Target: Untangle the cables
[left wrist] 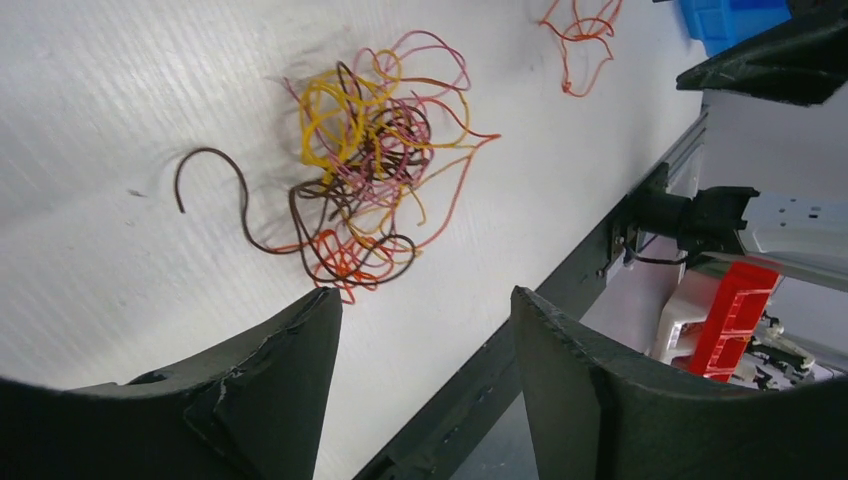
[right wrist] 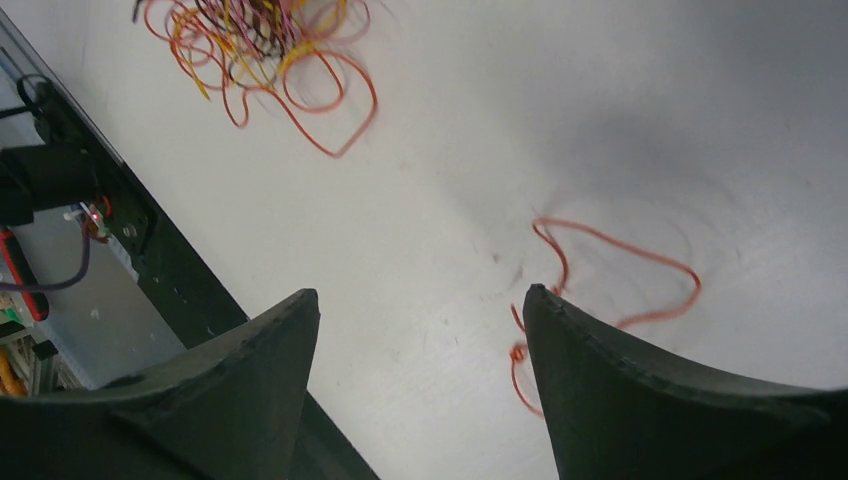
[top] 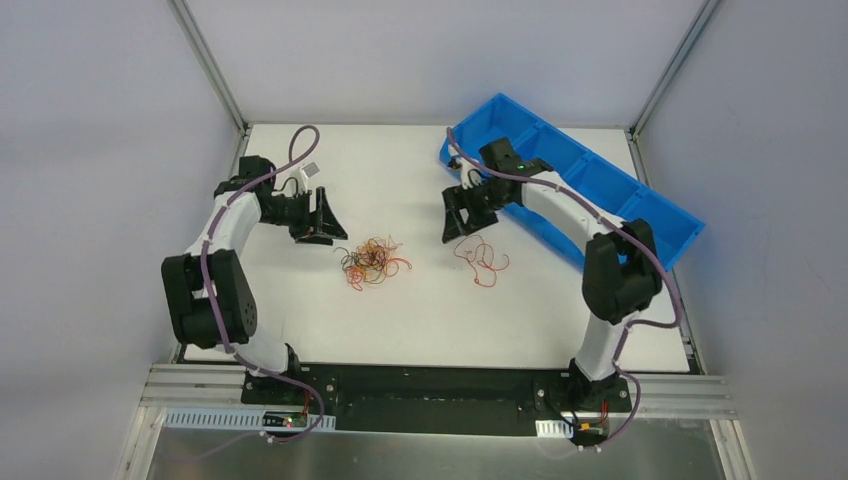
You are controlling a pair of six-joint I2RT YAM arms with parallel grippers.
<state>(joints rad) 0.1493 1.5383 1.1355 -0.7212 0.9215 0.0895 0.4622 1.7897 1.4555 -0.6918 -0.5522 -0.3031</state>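
While nothing is gripped, the cables (top: pixel 372 262) lie on the tabletop (top: pixel 420 330).
Left fingers (left wrist: pixel 270 390) — spread, empty — near the tangle (left wrist: pixel 370 170); right fingers (right wrist: pixel 640 400), likewise, above a loose orange strand (top: pixel 482 262).

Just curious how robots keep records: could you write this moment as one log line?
left gripper: open, empty | right gripper: open, empty | wire tangle: knotted | orange wire: loose, apart from tangle

blue bin (top: pixel 612 178) askew at white table's (top: pixel 400 320) far-right edge
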